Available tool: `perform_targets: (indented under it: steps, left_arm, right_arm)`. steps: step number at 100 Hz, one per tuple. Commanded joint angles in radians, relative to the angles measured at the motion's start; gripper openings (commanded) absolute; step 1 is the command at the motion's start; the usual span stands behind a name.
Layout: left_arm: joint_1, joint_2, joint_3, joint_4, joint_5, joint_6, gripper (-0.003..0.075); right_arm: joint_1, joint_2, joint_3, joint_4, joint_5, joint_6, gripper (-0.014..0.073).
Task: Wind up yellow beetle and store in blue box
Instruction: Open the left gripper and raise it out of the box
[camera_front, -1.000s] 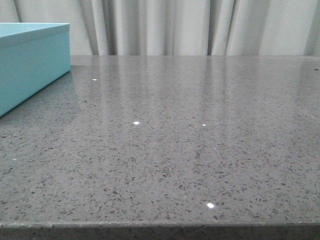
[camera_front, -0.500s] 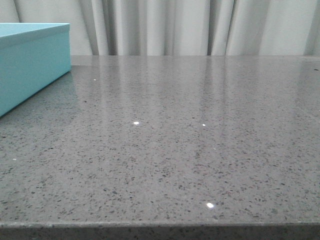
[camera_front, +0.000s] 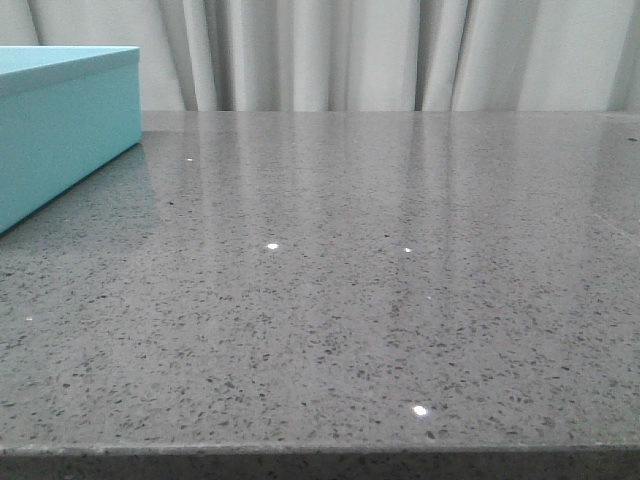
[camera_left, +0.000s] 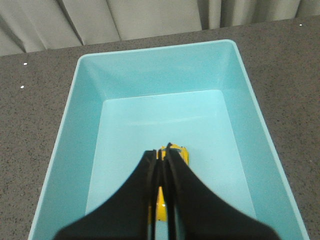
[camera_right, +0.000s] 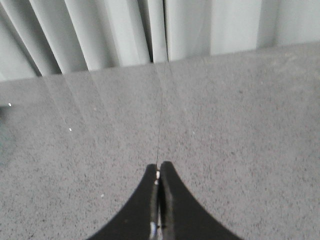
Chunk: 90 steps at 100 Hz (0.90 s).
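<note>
Yellow beetle (camera_left: 172, 154) inside open blue box (camera_left: 150, 70), mostly hidden, under left hand (camera_left: 161, 156)

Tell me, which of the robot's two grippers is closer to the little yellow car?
The left. The left gripper has its jaws over the yellow beetle inside the blue box. The right gripper hangs shut over bare table, no car in view.

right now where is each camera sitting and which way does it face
Front view: low at the table's near edge, facing forward over the grey table to the curtain; blue box at left; no arm shows.
Left wrist view: on the left arm, above the box, looking down into it; left gripper above the yellow beetle, holding nothing.
Right wrist view: on the right arm, looking across bare table toward the curtain; right gripper closed, holding nothing.
Shared: front and left wrist views both show the blue box; all show table and curtain.
</note>
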Motion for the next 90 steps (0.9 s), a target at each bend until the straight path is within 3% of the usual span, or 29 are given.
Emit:
perform_targets:
  steps: [1, 21, 43, 90]
  left_arm:
    - [-0.016, -0.076, 0.045, -0.018, -0.107, 0.007, -0.002]
    - [-0.041, -0.232, 0.224, -0.026, -0.21, 0.007, -0.002]
    - [-0.047, -0.402, 0.382, -0.038, -0.228, 0.007, -0.002]
    - [-0.047, -0.674, 0.514, -0.079, -0.224, 0.007, -0.002]
  right_arm:
    - [-0.001, -0.033, 0.004, -0.06, -0.122, -0.011, -0.0059]
    - [-0.001, -0.101, 0.074, -0.072, -0.179, -0.011, -0.0059]
    - [-0.002, -0.133, 0.141, -0.073, -0.165, -0.011, -0.0059]
    - [-0.002, -0.275, 0.229, -0.107, -0.221, -0.011, -0.0059]
